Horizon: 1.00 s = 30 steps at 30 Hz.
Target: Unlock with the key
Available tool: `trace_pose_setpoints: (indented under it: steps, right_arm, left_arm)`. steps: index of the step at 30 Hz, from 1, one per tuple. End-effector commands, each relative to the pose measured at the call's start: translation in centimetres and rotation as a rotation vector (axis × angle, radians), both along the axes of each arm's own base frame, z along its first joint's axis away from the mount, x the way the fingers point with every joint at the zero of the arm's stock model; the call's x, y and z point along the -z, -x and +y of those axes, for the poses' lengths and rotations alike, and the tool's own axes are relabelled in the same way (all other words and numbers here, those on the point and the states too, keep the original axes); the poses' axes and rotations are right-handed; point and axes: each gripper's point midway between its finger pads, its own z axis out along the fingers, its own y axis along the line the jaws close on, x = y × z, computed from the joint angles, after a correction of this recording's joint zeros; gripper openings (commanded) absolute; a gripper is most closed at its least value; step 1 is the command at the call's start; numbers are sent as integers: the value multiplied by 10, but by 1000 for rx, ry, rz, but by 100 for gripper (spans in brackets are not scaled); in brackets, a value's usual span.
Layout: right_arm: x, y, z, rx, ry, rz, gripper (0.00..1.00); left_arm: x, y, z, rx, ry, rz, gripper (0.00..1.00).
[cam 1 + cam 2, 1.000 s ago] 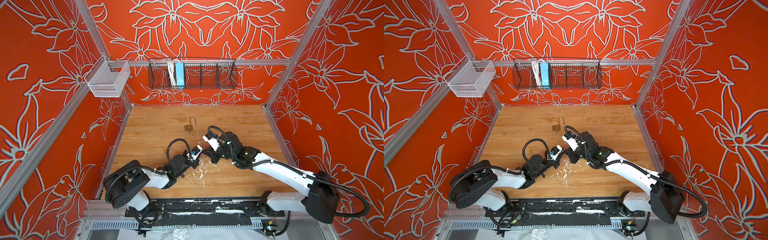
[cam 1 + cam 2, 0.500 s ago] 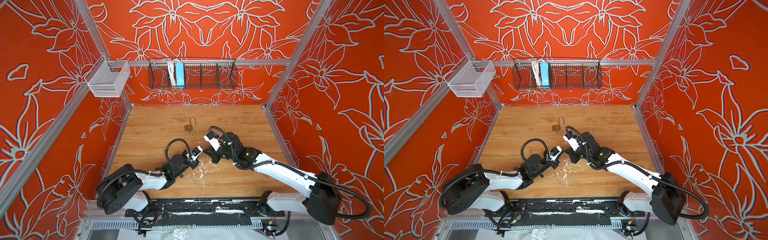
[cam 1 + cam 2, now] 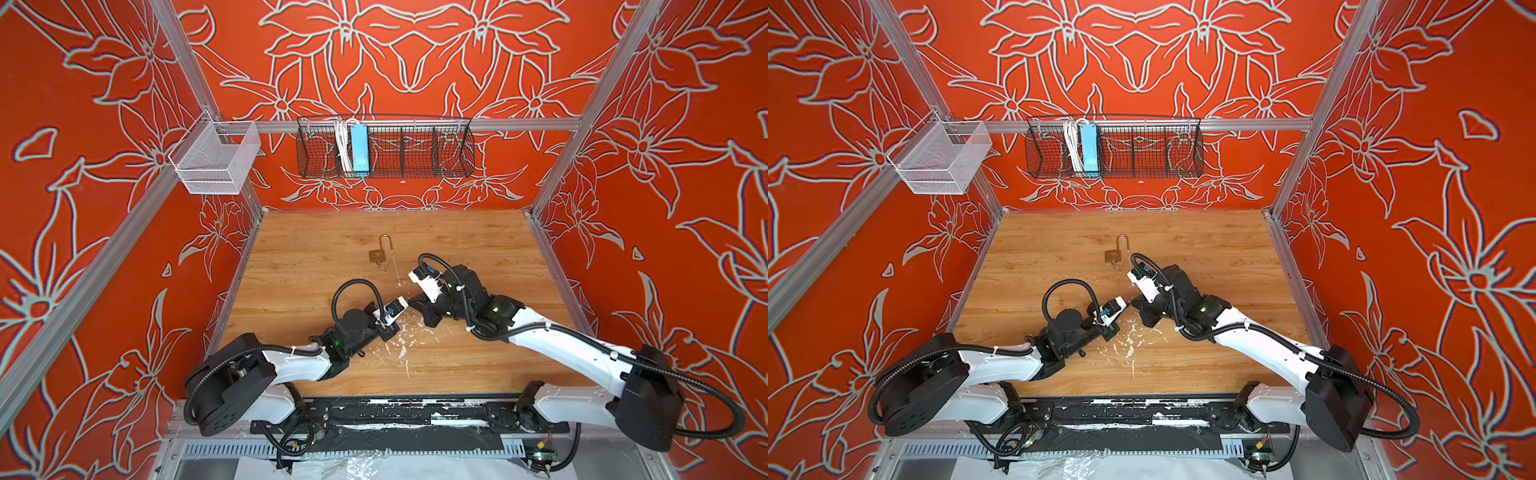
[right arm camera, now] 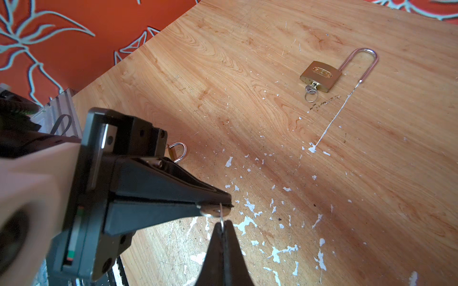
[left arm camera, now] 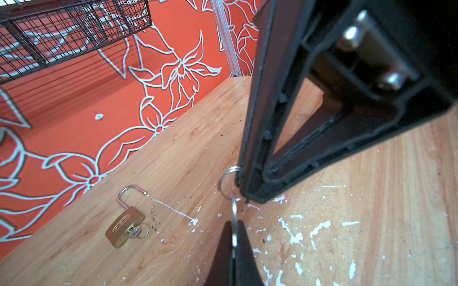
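Both arms meet low in the centre of both top views, over the paint-chipped front part of the wooden surface. State of the left pincer: fully shut, tips clamped on a small silver key. State of the right pincer: also fully shut, nipping the wire key ring that hangs from that key. So the key is off the surface, shared between two grips, with the tips nearly touching. The long-shackle brass padlock lies flat at mid-frame in both top views, just above the pincers and apart from them. It has a second key in its cylinder and its free shackle leg sits outside the body, so it reads as already open. A small padlock shows behind the left pincer in the right wrist view, mostly hidden; cannot tell whether it is locked. Judgement: the step in hand is a handover or regrasp of the key, probably meant for the small padlock. To do it well, only one grip should let go, and only once the other is firm on the key itself, since a grip on the ring alone lets the key swing. The blade should project clear of the tips and in line with them for aiming at the keyway. Risk: pulling apart while both hold would twist or drop the key.
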Motion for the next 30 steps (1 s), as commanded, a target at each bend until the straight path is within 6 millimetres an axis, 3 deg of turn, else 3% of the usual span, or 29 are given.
trace_pose_setpoints:
  steps: [1,2,4,7,11,14,18,20,24,26,30]
  right_arm:
    - [-4,-7,-12,66,7,-43,0]
    - [-5,-8,-14,81,5,-50,3]
    - [-7,-9,-16,95,-7,-61,21]
    - [-12,-8,-17,105,-33,-75,31]
    - [-13,-18,-38,220,-13,-123,34]
    - [-12,-30,-55,315,-70,-130,36]
    - [-11,-40,-75,379,-235,-61,39]
    - [-16,-38,-73,337,-319,-51,40]
    - [-31,-28,-65,262,-442,-77,43]
    - [-37,-24,-65,243,-479,-87,43]
    - [-61,-6,-57,125,-595,-131,43]
  left_arm:
    - [0,-3,5,-36,-54,-44,0]
    - [0,-3,7,-43,-62,-54,0]
    - [-2,-4,10,-58,-77,-70,0]
    - [-5,-7,15,-89,-113,-100,0]
    - [-10,-8,20,-118,-221,-164,0]
    - [-18,5,17,-57,-321,-252,0]
    - [-16,47,2,200,-597,-500,0]
    - [-20,58,0,271,-710,-563,0]
    - [-50,79,0,399,-910,-700,0]
    - [-60,83,7,435,-1066,-726,0]
    - [-62,63,36,384,-1532,-843,0]
